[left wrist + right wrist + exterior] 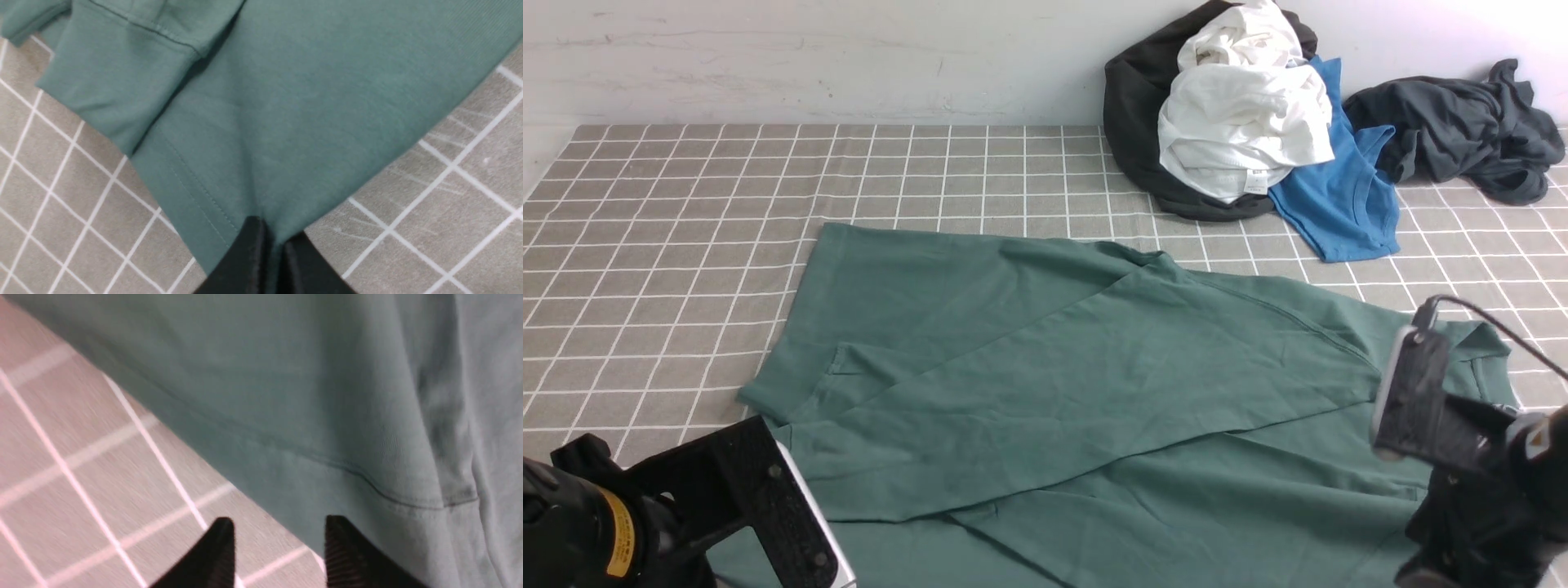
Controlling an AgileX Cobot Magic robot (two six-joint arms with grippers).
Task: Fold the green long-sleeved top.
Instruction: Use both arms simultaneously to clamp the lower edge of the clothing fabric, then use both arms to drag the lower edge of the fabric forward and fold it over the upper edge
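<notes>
nearest, at the tabletop's near left edge, the left pincer is pressed together on a hem corner of the green long-sleeved top, likely so it can carry that end over. by the near right edge, the right pincer stands spread astride the top's border, gripping nothing. the top lies flat from the near edge to mid-tabletop, a sleeve laid across its body. at the far right corner, a pile of other clothes sits apart, clear of the fold.
</notes>
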